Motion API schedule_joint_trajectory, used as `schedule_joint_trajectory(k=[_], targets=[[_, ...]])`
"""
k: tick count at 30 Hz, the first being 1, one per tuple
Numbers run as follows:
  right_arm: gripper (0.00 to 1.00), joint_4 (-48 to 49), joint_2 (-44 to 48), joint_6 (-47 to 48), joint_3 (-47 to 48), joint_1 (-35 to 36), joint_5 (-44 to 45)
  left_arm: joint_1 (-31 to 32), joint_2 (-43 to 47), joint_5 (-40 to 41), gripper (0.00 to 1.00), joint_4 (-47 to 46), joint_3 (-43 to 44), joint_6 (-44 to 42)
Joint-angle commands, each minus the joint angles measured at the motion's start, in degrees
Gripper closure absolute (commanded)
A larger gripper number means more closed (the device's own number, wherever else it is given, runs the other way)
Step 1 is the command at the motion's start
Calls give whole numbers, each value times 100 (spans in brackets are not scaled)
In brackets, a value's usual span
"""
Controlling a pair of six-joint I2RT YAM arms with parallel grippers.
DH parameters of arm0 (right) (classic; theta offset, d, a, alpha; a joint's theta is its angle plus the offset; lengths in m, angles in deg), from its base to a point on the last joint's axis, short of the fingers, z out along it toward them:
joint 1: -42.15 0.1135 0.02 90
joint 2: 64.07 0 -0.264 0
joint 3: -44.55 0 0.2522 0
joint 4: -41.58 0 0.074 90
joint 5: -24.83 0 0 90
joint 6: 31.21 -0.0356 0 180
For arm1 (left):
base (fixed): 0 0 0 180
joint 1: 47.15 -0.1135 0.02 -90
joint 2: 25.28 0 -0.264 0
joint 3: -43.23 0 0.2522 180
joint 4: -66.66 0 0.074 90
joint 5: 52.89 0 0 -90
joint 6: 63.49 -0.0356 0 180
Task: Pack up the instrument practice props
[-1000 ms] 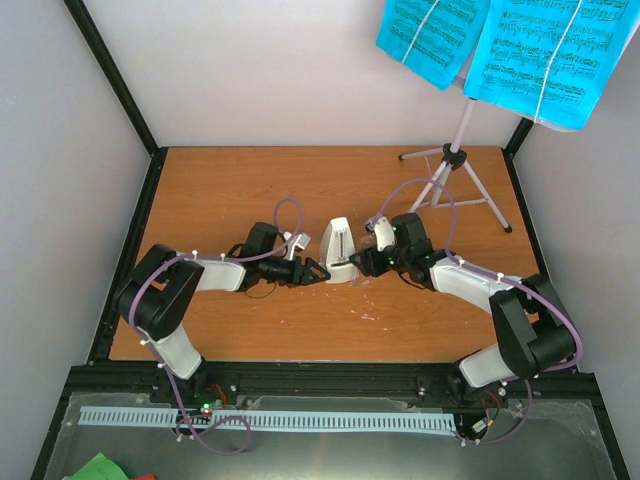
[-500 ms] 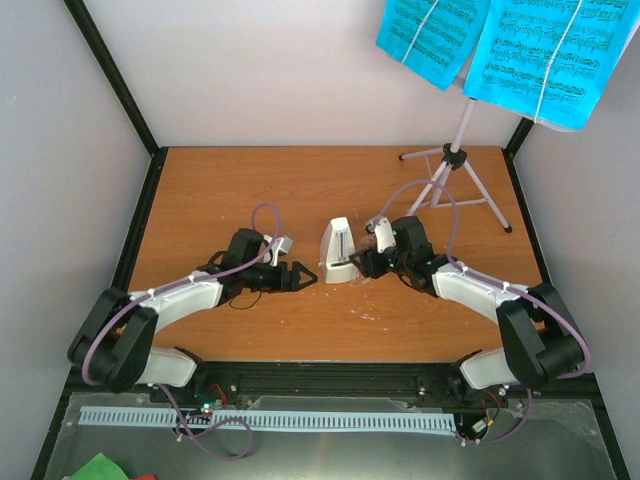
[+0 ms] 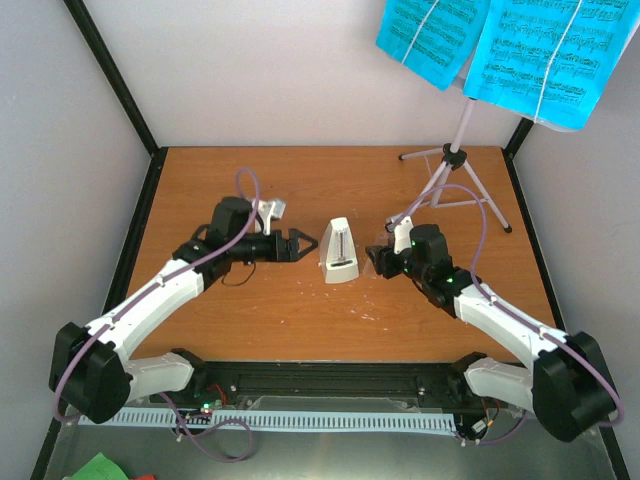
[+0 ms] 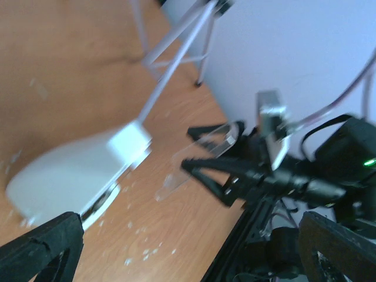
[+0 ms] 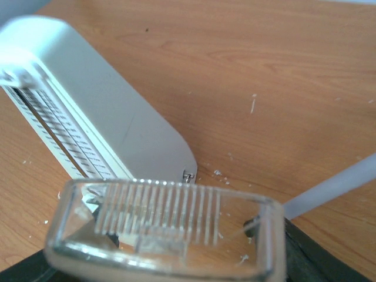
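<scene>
The white metronome (image 3: 338, 252) stands upright mid-table, its scale face bare; it also shows in the left wrist view (image 4: 70, 170) and the right wrist view (image 5: 100, 111). My right gripper (image 3: 380, 260) is just right of it, shut on the clear tapered cover (image 5: 164, 229), held off the metronome; the cover also shows in the left wrist view (image 4: 200, 155). My left gripper (image 3: 302, 246) is open and empty, a little left of the metronome. The lilac tripod music stand (image 3: 455, 160) stands at the back right, carrying the cyan sheet-music pages (image 3: 545, 55).
The stand's legs (image 3: 490, 205) spread over the table's back right corner, close behind my right arm. Black frame rails (image 3: 135, 250) edge the wooden table. Small white crumbs lie on the wood in front of the metronome.
My right gripper has drawn back to the right with the clear cover, leaving the metronome bare. My left gripper has moved back and away from the metronome as the arm stretched out.
</scene>
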Motion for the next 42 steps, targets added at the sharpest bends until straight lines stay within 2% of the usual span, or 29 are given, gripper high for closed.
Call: schedule_joint_trajectory(k=[1, 6, 10, 13, 16, 19, 24, 29, 42], targets=[[50, -316, 734, -107, -68, -13, 288, -261, -221, -719, 1, 412, 1151, -670], [50, -196, 1295, -553, -221, -4, -94, -513, -1116, -1804, 0, -97, 1553, -922], [50, 240, 1473, -1039, -497, 73, -488, -489, -1808, -2301, 7, -391, 1663, -955], [50, 552, 1549, -1120, -700, 195, -478, -427, -2005, -2244, 13, -536, 1662, -1107], [50, 714, 1513, -1117, -797, 278, -473, -355, -2233, -1949, 26, -462, 1665, -1312], [50, 796, 1396, -1070, -793, 369, -464, -314, -2516, -1745, 33, -274, 1761, -1533], [50, 870, 1351, -994, -831, 495, -386, -272, -2775, -1687, 35, -396, 1764, -1568], [50, 840, 1409, -869, -873, 523, -406, -105, -2971, -1071, 35, -72, 2093, -1798], [50, 861, 1483, -856, -929, 633, -414, -83, -3186, -1265, 43, -274, 1901, -1803]])
